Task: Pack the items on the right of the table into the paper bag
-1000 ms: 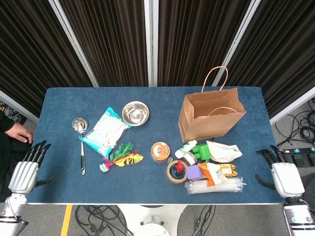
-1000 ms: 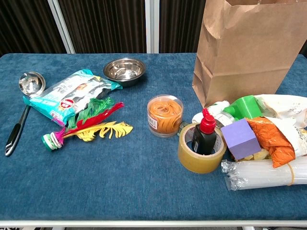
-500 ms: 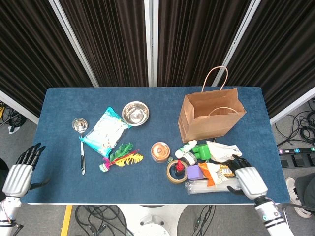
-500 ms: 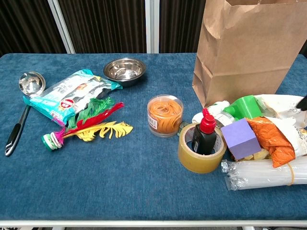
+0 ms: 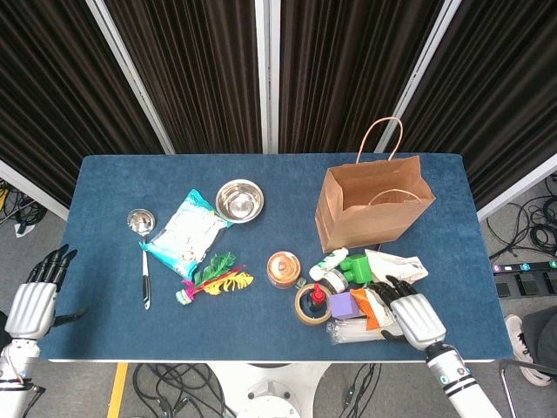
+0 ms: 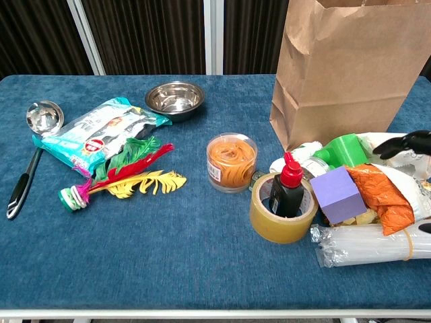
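Paper bag (image 5: pixel 374 207): brown, standing upright and open-topped with twisted handles, at the far right part of the blue table (image 5: pixel 113 183).
Items to pack: a cluster just in front of the bag — purple cube (image 6: pixel 337 193), orange snack packet (image 6: pixel 381 196), green plastic piece (image 6: pixel 343 149), white wrapper (image 5: pixel 396 266), white bottle (image 5: pixel 329 262), bundle of clear plastic tubes (image 6: pixel 367 243) held by a rubber band, and a roll of tape (image 6: pixel 282 210) with a red-capped black bottle (image 6: pixel 288 185) standing inside its ring.
Right hand (image 5: pixel 412 312): over the right end of the cluster, fingers spread and pointing toward the bag, above the snack packets and tubes; whether it touches or grips anything cannot be told.
Right fingertips (image 6: pixel 403 143): dark, seen in the chest view over the white wrapper.
Left hand (image 5: pixel 33 296): off the left table edge, fingers straight and apart, holding nothing.
Nearby: clear tub of orange rubber bands (image 6: pixel 231 161) just left of the tape.
Left side: steel bowl (image 5: pixel 239 200), ladle (image 5: pixel 142 248), teal snack pack (image 5: pixel 185 233), coloured feathers (image 6: pixel 128 175), all well apart from the bag.
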Available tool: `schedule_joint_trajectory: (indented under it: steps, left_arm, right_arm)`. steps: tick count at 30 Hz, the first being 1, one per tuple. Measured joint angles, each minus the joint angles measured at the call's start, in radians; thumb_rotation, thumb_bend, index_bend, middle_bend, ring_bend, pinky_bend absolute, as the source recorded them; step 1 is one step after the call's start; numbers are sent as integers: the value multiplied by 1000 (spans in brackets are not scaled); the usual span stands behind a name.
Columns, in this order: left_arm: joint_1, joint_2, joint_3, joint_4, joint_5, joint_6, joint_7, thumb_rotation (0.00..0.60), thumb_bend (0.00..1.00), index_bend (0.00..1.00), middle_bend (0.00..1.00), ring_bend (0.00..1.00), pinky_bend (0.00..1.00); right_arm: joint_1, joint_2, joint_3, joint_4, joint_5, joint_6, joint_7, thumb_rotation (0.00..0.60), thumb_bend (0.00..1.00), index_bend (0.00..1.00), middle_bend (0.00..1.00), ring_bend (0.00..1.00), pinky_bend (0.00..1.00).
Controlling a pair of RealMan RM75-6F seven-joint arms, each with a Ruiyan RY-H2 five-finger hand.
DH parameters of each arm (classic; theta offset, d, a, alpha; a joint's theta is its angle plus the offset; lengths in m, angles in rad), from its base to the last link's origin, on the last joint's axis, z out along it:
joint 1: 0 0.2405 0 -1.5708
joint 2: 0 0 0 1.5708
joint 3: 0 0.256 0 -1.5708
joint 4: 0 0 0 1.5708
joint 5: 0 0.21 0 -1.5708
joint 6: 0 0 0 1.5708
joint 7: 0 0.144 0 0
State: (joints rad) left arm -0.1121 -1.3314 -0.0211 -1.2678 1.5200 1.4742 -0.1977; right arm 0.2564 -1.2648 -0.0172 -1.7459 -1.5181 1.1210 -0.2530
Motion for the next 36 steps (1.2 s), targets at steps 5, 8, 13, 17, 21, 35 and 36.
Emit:
schedule_joint_trajectory:
  steps: [5,8,13,17,21,35,36]
  left_arm:
    - [2,3,-2,-2,-3,1,-4,600,162,74,122,24,160]
    - [5,0,1,8,-1,4,-10,600,162,74,122,24,160]
    - [11,-4,6,27,0,6,-25,600,163,74,122,24,160]
    - [15,-9,7,41,1,8,-36,600,164,74,122,24,160]
    - [19,-11,9,51,1,10,-46,600,163,74,122,24,160]
    - [15,-3,6,32,15,21,-43,600,162,74,122,24,160]
    - [15,-3,5,30,16,21,-42,600,163,74,122,24,160]
  right_arm:
    - [10,-17,-6,6,30,-18,-30,600,75,135,166,54,174]
    - [12,-32,-2,15,39,-14,-35,600,94,185,186,92,217]
    - [16,-49,9,25,59,-3,-42,600,166,323,249,216,421]
    - [17,-64,17,39,55,20,-41,600,193,445,298,295,492]
    - [19,-77,22,51,45,40,-31,600,220,522,354,337,531]
    - [7,76,79,-211,-77,214,-99,600,222,530,367,340,537]
    - [9,96,93,-244,-83,226,-110,600,221,530,367,340,537]
